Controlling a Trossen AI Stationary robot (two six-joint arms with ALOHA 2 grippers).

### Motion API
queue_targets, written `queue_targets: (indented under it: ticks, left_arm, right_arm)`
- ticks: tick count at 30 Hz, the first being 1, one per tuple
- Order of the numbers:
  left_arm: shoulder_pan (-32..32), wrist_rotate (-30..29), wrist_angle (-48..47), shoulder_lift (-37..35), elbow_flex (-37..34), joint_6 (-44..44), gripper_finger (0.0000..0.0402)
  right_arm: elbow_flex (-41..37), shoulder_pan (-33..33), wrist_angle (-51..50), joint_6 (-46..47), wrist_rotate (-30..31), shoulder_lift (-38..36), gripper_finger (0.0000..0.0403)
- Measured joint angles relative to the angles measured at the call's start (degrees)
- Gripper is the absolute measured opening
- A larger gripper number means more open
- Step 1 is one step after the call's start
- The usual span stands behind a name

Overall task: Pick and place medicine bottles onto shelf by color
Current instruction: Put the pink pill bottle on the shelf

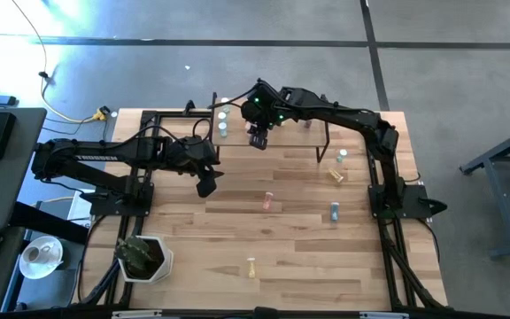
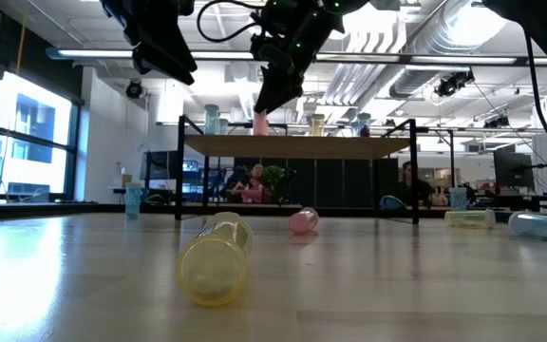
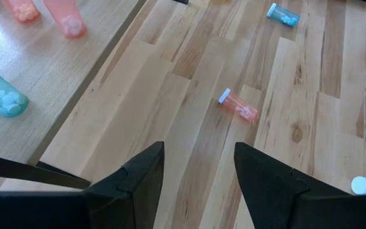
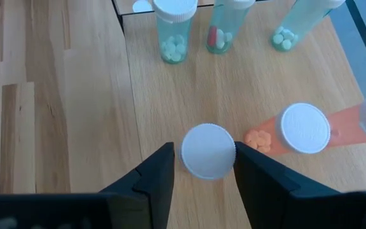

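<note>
A: Where's the right claw (image 4: 203, 166)?
B: Over the shelf (image 1: 286, 140), fingers spread either side of a white-capped bottle (image 4: 208, 151) standing upright there, just beside other pink-red bottles (image 4: 304, 129). Released, not squeezing it.
A: And the left claw (image 3: 199, 166)?
B: Hanging above the worktop (image 1: 299, 257) near the shelf's edge, fingers apart, nothing between them. A pink bottle (image 3: 237, 105) lies on its side on the worktop below
</note>
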Motion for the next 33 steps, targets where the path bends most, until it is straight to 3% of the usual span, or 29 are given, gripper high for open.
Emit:
queue_targets:
  ticks: [10,33]
  left_arm:
    - [0.00,0.00,-0.12,0.00,0.00,0.00,0.0180]
    - [0.02,0.02,-0.24,0.00,0.00,0.00,0.0180]
  right_arm:
    - [0.00,0.00,0.02,-1.52,2.97,0.00,0.0149]
    - [0.00,-0.04,0.85,0.01,0.82,-0.03,0.0149]
